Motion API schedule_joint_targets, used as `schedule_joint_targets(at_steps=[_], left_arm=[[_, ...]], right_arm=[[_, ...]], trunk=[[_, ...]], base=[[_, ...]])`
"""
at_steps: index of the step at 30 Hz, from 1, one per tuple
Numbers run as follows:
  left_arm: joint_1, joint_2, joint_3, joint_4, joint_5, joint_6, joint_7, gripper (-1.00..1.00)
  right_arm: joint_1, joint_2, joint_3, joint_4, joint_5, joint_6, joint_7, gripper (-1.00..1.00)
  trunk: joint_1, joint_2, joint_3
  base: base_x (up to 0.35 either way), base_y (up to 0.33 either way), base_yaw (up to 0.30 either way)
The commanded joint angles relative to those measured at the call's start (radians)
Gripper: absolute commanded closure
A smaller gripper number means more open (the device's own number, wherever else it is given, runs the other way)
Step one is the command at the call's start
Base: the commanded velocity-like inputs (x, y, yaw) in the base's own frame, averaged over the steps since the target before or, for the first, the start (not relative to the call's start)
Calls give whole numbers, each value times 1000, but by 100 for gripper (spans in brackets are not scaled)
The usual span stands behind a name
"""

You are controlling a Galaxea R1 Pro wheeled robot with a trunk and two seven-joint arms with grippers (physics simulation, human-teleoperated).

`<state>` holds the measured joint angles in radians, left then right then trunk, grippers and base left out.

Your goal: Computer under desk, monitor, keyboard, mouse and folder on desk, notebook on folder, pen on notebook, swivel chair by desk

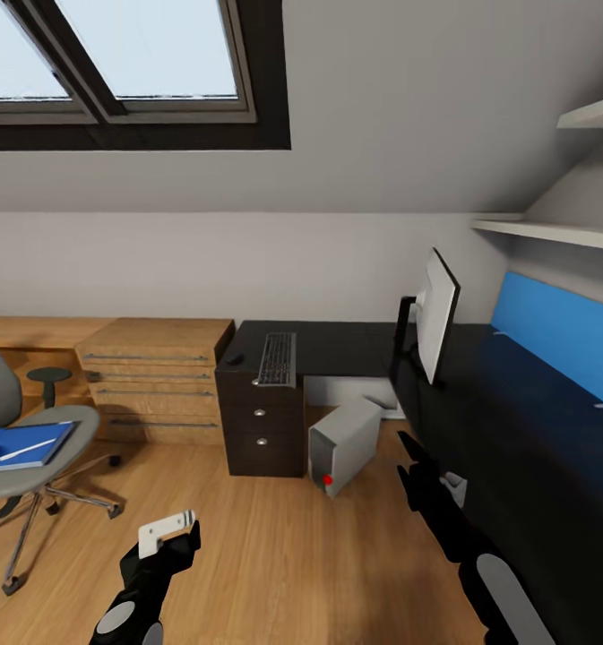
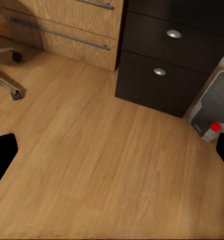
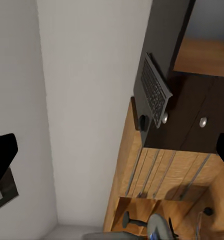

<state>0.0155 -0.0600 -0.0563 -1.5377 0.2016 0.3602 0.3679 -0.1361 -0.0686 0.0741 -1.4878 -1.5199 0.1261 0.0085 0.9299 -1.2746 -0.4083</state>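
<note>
Well apart from both end effectors, folder (image 1: 21,445) on swivel chair (image 1: 32,466), jaws seemingly wide.

Both arms are black with rounded grey patches on their outer shells, the left claw (image 1: 177,534) carrying a white block-shaped part near its tip, the right claw (image 1: 415,452) ending in dark angular fingers.

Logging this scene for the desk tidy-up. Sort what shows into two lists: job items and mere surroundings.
Job items: monitor, keyboard, mouse, computer, desk, swivel chair, blue folder stack with pen.

Surroundings: wooden dresser, dark drawer unit, wall shelves, skylight.
</note>
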Motion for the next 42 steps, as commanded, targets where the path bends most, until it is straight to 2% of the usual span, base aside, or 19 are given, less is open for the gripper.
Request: schedule_joint_targets(at_steps=[1, 4, 7, 8, 12, 13, 16, 21, 26, 27, 28, 29, 34, 42], left_arm=[[0, 0, -2, -2, 10, 2, 8, -100], [0, 0, -2, -2, 10, 2, 8, -100], [0, 0, -2, -2, 9, 2, 8, -100], [0, -1, -2, -2, 9, 3, 8, -100], [0, -1, -2, -2, 8, 3, 8, -100], [0, -1, -2, -1, 7, 3, 8, -100], [0, -1, -2, -1, 7, 3, 8, -100], [0, -1, -2, -1, 6, 4, 8, -100], [0, -2, -3, 0, 5, 5, 8, -100], [0, -3, -3, 0, 4, 5, 9, -100], [0, -3, -3, 0, 4, 5, 9, -100], [0, -3, -3, 1, 4, 5, 9, -100], [0, -5, -5, 1, 4, 5, 10, -100], [0, -6, -7, 2, 3, 5, 26, -100]], right_arm=[[0, -3, -7, -1, -8, 1, 1, -100], [0, -16, -28, -1, -7, 3, 2, -100], [0, -64, -49, -2, 8, 6, 2, -100], [-1, -93, -55, -2, 22, 6, 2, -100], [-2, -141, -63, -4, 59, 7, 3, -100], [-2, -160, -65, -9, 78, 6, 3, -100], [-3, -187, -72, -16, 106, 5, 3, -100], [-4, -212, -110, -21, 142, 4, 2, -100], [-6, -221, -158, -19, 185, 4, 3, -100], [-7, -224, -171, -17, 211, 5, 2, -100], [-7, -224, -171, -17, 211, 5, 2, -100], [-9, -226, -179, -15, 244, 4, 0, -100], [-21, -229, -193, 5, 362, 4, -30, -100], [-89, -231, -205, 85, 587, 10, -121, -100]], trunk=[[-5, 7, 2], [-16, 28, 12], [-28, 49, 21], [-31, 56, 24], [-47, 84, 37], [-51, 91, 40], [-62, 112, 49], [-81, 147, 65], [-100, 182, 81], [-104, 189, 84], [-108, 196, 87], [-112, 203, 90], [-131, 238, 106], [-162, 294, 131]], base=[[-346, -50, 0], [-346, -86, 0], [-345, -130, 0], [-345, -151, 0], [-343, -162, 0], [-339, -176, 0], [-333, -185, 0], [-315, -209, 0], [-296, -231, 0], [-290, -239, 0], [-290, -239, 0], [-288, -241, 0], [-286, -244, 0], [-284, -248, 0]])
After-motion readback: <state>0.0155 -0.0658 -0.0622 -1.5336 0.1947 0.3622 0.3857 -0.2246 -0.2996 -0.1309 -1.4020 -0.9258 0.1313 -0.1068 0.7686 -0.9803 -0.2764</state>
